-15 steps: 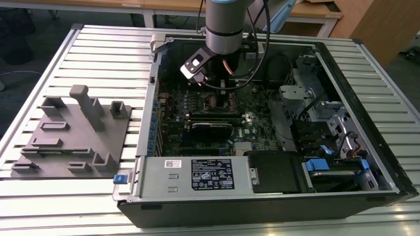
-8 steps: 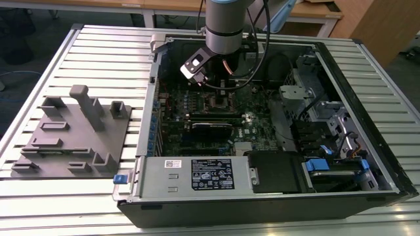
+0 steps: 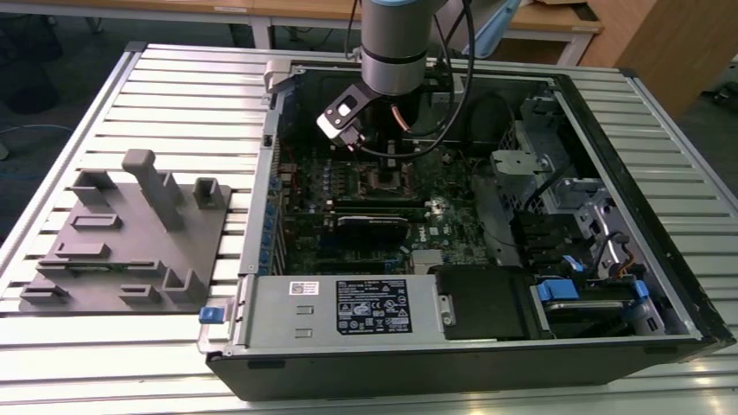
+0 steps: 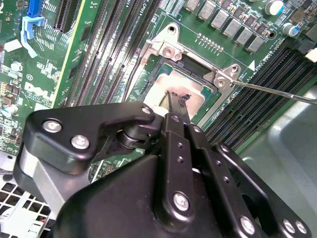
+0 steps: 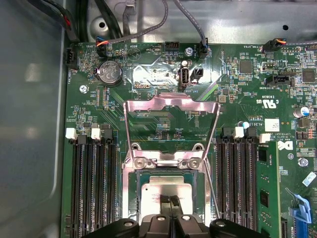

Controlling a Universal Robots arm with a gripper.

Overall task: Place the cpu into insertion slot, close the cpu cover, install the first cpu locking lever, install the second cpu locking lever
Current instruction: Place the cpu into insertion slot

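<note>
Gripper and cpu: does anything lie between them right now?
Nothing: in the first wrist view the gripper tips rest straight on the cpu, its silver top otherwise bare, with the cpu cover open.

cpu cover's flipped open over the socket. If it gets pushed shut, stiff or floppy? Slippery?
The cpu cover looks like thin sheet metal with a big cut-out, so it is probably light and slightly springy, not floppy. It seems hinged at one edge of the insertion slot, so a push likely swings it. Its bare metal looks smooth; a tip may skid.
</note>
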